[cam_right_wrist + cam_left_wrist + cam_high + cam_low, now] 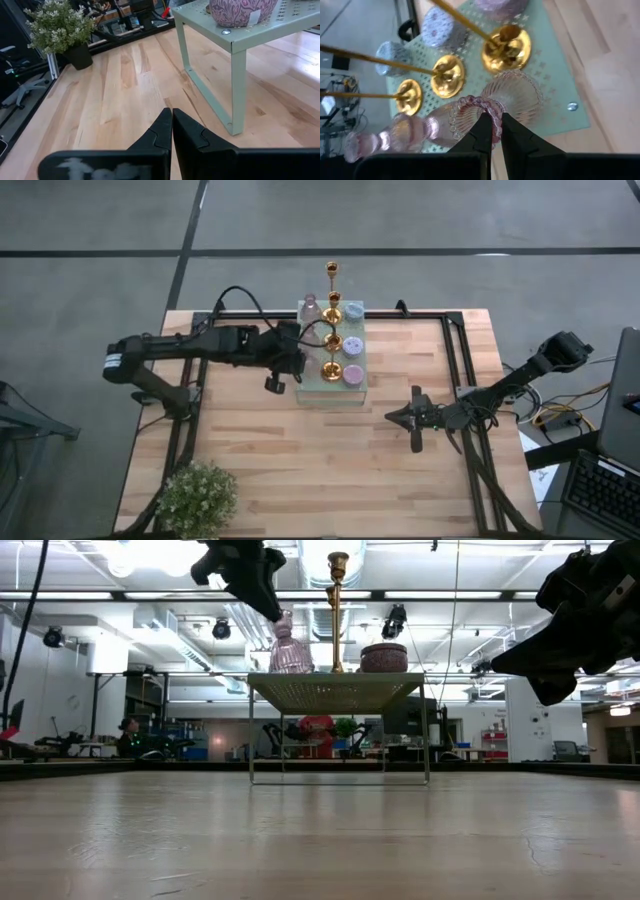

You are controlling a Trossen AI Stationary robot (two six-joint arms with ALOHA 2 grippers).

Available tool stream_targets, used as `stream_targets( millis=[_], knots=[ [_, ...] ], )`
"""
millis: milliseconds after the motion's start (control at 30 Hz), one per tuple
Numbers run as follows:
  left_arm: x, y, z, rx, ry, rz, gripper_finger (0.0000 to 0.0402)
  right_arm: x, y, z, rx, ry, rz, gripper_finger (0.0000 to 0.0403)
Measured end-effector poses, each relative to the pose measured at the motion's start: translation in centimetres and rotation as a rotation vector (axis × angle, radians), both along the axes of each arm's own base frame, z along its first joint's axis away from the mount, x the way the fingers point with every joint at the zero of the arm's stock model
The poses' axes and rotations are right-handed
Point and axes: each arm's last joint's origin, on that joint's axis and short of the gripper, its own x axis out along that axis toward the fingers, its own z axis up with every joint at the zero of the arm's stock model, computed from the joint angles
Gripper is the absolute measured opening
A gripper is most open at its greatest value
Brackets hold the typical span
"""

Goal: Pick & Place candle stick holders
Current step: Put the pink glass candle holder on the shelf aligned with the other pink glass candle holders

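Observation:
A pale green perforated stand [312, 388] at the table's middle far side carries the candle stick holders. Three gold ones [447, 75] stand in a row down its middle. The lavender ones [437, 27] are along its right side and the pink glass ones [415, 129] along its left. My left gripper [493, 127] reaches in from the table's left and is shut on the nearest pink glass holder [288, 648]. My right gripper [415, 420] hangs shut and empty over the bare wood to the right of the stand. My left gripper pinches the pink glass holder's ruffled top rim [487, 111], and the rim wall runs between the two fingertips. The fingers slant down from the table's left. The holder stands upright, its foot [517, 95] level with the stand's top. Whether it rests there I cannot tell.
A bushy potted plant [197, 495] sits at the table's near left corner. Black rails [452, 360] run along the table's left and right sides. Bare wood lies between the stand and the near edge.

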Motion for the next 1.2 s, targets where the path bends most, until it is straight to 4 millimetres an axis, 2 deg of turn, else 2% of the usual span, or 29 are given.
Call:
stream_targets(
  millis=[367, 633, 1200],
  knots=[
    [1.1, 0.4, -1.1, 0.052, 0.054, 0.006, 0.0025, 0.0, 0.0, 0.0, -0.001, 0.001, -0.002, 0.0008],
    [1.5, 0.5, -1.2, 0.108, 0.094, 0.006, 0.0025, -0.1, 0.0, -0.1, -0.002, 0.003, -0.002, 0.0008],
    [1.5, 0.3, -1.0, 0.053, 0.089, -0.032, 0.0033, -0.1, -0.1, -0.2, -0.004, 0.006, -0.001, 0.0008]
  ],
)
